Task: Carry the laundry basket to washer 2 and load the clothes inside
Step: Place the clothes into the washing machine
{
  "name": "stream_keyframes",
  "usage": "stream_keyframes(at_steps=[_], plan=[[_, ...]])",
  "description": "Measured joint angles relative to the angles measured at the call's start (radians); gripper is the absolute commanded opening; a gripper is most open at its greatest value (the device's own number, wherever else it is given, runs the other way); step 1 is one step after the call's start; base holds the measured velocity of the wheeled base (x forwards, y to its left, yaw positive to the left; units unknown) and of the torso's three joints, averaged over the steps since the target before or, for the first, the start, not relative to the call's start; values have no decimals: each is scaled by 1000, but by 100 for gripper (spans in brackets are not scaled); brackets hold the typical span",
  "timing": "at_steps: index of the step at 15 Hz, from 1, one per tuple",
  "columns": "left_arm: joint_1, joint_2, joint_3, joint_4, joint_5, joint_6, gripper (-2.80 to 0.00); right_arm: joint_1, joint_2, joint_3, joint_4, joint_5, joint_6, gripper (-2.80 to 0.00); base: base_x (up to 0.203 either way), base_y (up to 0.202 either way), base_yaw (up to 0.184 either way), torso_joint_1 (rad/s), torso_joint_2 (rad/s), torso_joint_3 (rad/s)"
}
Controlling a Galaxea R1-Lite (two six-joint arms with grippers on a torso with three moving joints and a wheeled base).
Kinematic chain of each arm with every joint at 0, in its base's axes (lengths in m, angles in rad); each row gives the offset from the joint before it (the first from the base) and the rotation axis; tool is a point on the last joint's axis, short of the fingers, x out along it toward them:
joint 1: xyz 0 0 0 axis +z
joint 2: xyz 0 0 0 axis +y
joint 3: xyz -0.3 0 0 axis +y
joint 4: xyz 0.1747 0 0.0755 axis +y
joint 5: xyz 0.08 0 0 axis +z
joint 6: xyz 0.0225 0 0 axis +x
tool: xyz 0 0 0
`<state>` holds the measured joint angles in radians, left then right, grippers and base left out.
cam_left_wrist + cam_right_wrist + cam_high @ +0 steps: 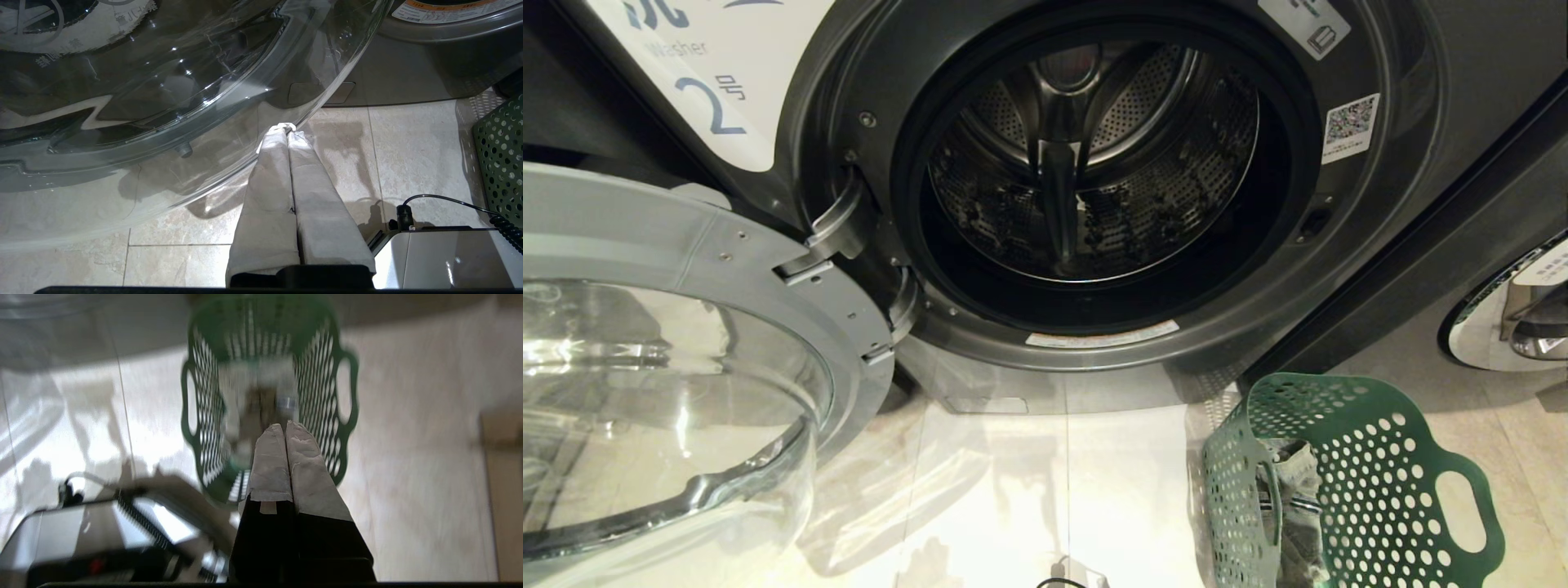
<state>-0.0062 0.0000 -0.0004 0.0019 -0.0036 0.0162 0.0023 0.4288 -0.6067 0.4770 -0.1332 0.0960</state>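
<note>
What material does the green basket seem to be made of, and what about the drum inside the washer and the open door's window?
The green basket looks like moulded plastic with a matte finish: an even colour, punched round holes, a handle formed in one piece. The drum seems to be polished metal, probably stainless steel: perforated and reflective. The door's window is clear and glossy with sharp glare, likely glass, though clear plastic cannot be excluded.

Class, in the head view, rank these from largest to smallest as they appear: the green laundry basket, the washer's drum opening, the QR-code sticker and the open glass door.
1. Drum opening and open glass door: look alike; the door is cut off by the frame and nearer, so unranked.
2. Green laundry basket.
3. QR-code sticker.
</note>
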Motion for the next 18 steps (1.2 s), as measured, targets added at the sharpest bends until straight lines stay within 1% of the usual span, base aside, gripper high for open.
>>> stream_keyframes(at_steps=[1, 2, 3, 4, 6, 8, 9, 10, 13, 15, 18], plan=[[0, 0, 0, 0, 0, -1, -280, 0, 95, -17, 43, -2, 54, -280, 0, 0, 0, 0, 0, 0], [0, 0, 0, 0, 1, -9, -280, 1, 182, -3, 60, -2, 100, -280, 0, 0, 0, 0, 0, 0], [0, 0, 0, 0, 2, -11, -280, 4, 257, 39, 44, 0, 130, -280, 0, 0, 0, 0, 0, 0], [0, 0, 0, 0, 2, -12, -280, 5, 332, 97, -11, 0, 153, -280, 0, 0, 0, 0, 0, 0], [0, 0, 0, 0, 2, -12, -280, 6, 473, 207, -179, 1, 176, -280, 0, 0, 0, 0, 0, 0], [0, 0, 0, 0, 2, -12, -280, 4, 610, 278, -343, 1, 208, -280, 0, 0, 0, 0, 0, 0], [0, 0, 0, 0, 2, -12, -280, 1, 672, 294, -414, 1, 238, -280, 0, 0, 0, 0, 0, 0], [0, 0, 0, 0, 2, -12, -280, -1, 728, 300, -466, 0, 266, 0, 0, 0, 0, 0, 0, 0], [0, 0, 0, -1, 2, -12, -280, -23, 897, 296, -578, -2, 314, 0, 0, 0, 0, 0, 0, 0], [0, 0, 0, 0, 2, -12, -280, -58, 1018, 277, -667, -2, 339, 0, 0, 0, 0, 0, 0, 0], [0, 0, 0, 0, 2, -12, -280, -115, 1209, 232, -806, 4, 350, 0, 0, 0, 0, 0, 0, 0]])
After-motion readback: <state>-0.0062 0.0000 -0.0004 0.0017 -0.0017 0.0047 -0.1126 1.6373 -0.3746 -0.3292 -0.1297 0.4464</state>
